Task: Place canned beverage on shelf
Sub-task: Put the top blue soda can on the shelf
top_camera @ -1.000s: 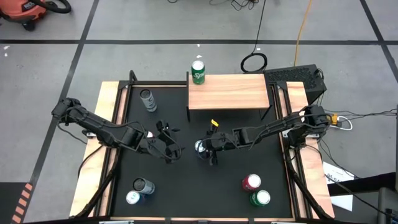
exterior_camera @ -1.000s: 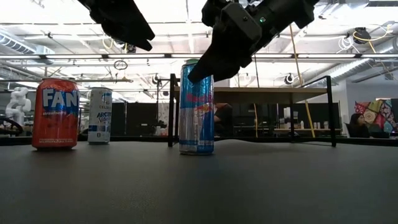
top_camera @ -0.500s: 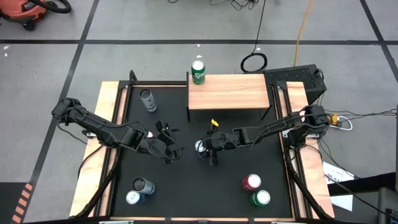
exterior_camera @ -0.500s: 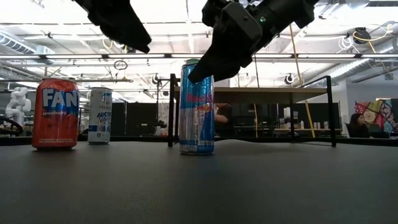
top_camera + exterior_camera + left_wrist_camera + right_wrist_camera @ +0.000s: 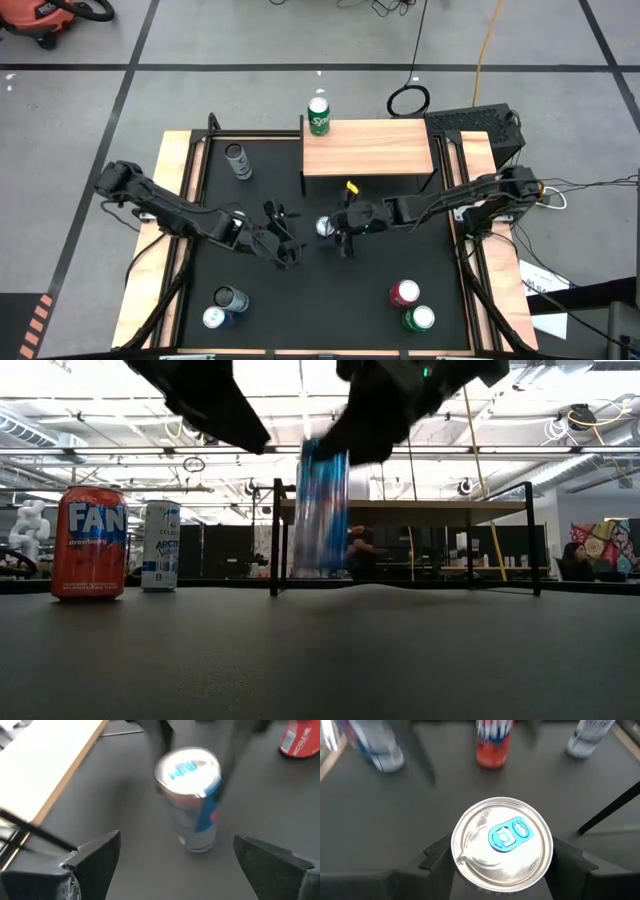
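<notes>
My right gripper (image 5: 335,231) is closed around a tall blue and silver can (image 5: 321,508), one finger on each side of it just under the silver lid with its blue pull tab (image 5: 508,834). The can hangs upright, its base clear of the black table (image 5: 370,300), near the table's middle. The shelf (image 5: 365,148), a light-wood plank on thin black legs, stands at the table's far edge, apart from the can, with a green can (image 5: 318,115) on its left end. My left gripper (image 5: 284,243) hovers just beside the held can, fingers (image 5: 95,857) spread wide and empty. An orange Fanta can (image 5: 89,542) and a white can (image 5: 160,546) stand on the table.
</notes>
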Motion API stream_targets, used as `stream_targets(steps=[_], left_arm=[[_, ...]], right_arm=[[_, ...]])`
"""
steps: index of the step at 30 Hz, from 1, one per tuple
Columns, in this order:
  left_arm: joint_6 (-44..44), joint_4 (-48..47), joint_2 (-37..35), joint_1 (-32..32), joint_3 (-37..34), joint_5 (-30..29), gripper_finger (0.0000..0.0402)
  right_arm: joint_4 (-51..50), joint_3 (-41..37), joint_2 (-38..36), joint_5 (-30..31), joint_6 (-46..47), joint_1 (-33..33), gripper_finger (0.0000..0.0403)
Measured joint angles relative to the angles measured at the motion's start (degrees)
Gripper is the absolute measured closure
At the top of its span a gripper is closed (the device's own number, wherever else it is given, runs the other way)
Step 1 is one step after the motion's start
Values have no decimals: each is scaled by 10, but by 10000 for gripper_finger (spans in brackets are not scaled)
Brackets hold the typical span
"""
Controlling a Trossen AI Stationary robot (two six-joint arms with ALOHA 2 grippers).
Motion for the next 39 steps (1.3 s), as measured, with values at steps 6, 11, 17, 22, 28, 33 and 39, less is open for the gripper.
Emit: stream_targets(steps=[6,11,17,22,28,33,39], left_arm=[[58,130,51,16,0,10,17],[64,207,79,46,0,93,17],[64,247,91,72,0,120,34],[63,258,92,87,0,144,98],[65,254,91,96,0,165,172],[65,268,91,97,2,165,174],[83,289,91,97,2,164,166]], right_arm=[[-16,0,-41,-1,-10,1,175],[-17,0,-54,-2,-33,7,171],[-15,0,-58,-1,-63,14,169],[-18,0,-57,0,-73,13,167],[-22,0,-67,0,-69,13,166],[-32,0,-91,-1,-69,13,165],[-41,0,-100,0,-69,13,165]])
